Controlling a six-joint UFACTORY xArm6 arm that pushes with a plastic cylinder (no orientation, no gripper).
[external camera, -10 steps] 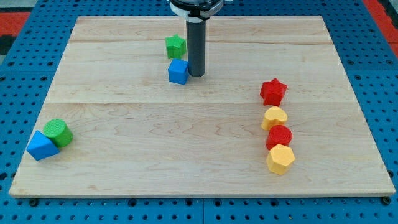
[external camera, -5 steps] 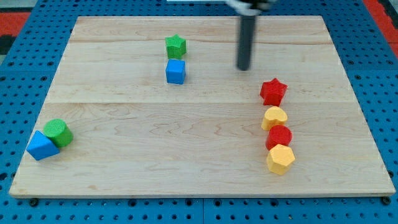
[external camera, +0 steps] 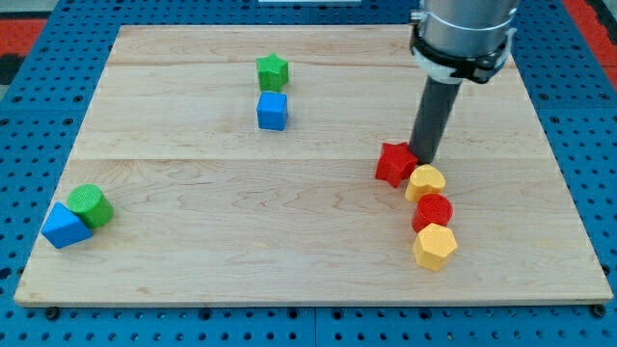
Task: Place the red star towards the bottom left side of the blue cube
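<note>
The red star (external camera: 394, 163) lies right of the board's middle. My tip (external camera: 424, 158) stands right against its right side, just above the yellow heart (external camera: 425, 181). The blue cube (external camera: 273, 111) sits far off at the upper left, with the green star (external camera: 273, 71) just above it. The red star is well to the right of and below the blue cube.
Below the yellow heart stand a red cylinder (external camera: 433, 212) and a yellow hexagon (external camera: 435, 247) in a column. At the lower left a green cylinder (external camera: 90, 204) touches a blue block (external camera: 65, 226). The wooden board (external camera: 193, 260) lies on a blue pegboard.
My tip went from beside the blue cube across to the right and down to the red star's right side. The red star slid left and slightly down.
</note>
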